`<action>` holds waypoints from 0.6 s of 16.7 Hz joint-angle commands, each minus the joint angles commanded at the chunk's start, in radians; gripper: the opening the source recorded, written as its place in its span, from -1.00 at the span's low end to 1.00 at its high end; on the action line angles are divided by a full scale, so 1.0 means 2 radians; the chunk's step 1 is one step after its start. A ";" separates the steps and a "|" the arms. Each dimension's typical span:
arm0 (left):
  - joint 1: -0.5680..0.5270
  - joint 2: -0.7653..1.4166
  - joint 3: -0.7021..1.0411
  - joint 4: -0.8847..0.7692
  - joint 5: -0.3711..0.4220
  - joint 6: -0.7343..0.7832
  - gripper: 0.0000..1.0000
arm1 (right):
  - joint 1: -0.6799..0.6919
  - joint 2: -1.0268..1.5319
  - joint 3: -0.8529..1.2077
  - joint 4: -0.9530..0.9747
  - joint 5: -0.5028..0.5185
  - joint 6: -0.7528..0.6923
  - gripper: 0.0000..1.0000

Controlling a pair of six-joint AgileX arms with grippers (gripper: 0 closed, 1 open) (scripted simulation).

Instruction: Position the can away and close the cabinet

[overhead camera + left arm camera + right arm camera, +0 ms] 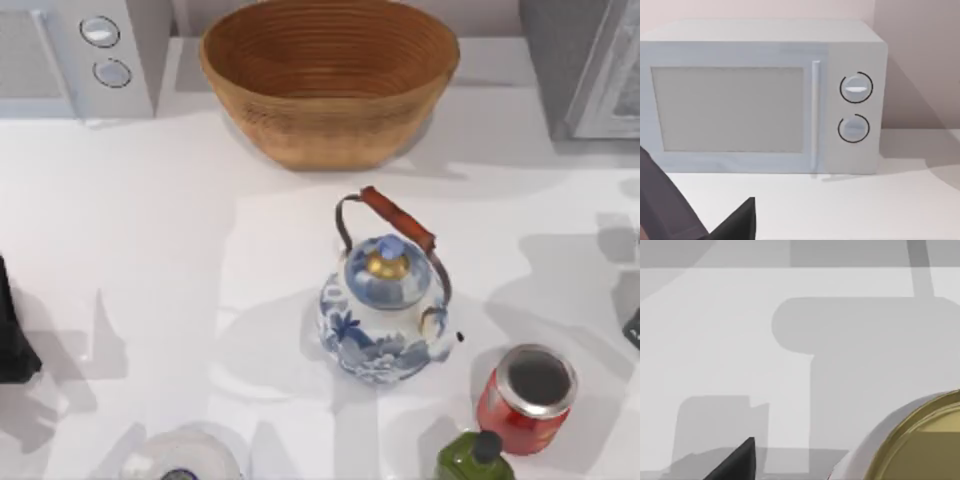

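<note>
The red can (525,398) with its silver top stands upright at the table's front right, just right of the blue-and-white kettle (385,300). A green bottle with a black cap (475,458) touches or nearly touches the can's front left side. The grey cabinet (585,70) is at the back right corner, with a lighter panel set at an angle on its right side. My right gripper (632,328) sits at the right edge, a little behind and right of the can. My left gripper (12,330) is parked at the left edge, facing the microwave (765,95).
A large woven basket (330,80) stands at the back middle, with the microwave (90,55) at the back left. A pale round object (182,458) sits at the front left edge. A white thing with a gold round face (920,440) lies close to the right wrist.
</note>
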 joint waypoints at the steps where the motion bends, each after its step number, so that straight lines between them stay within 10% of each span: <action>1: 0.000 0.000 0.000 0.000 0.000 0.000 1.00 | 0.001 0.012 0.001 0.011 0.001 0.001 1.00; 6: 0.000 0.000 0.000 0.000 0.000 0.000 1.00 | 0.003 0.023 0.000 0.024 0.003 0.002 1.00; 10: 0.000 0.000 0.000 0.000 0.000 0.000 1.00 | 0.003 0.023 0.000 0.024 0.003 0.002 0.40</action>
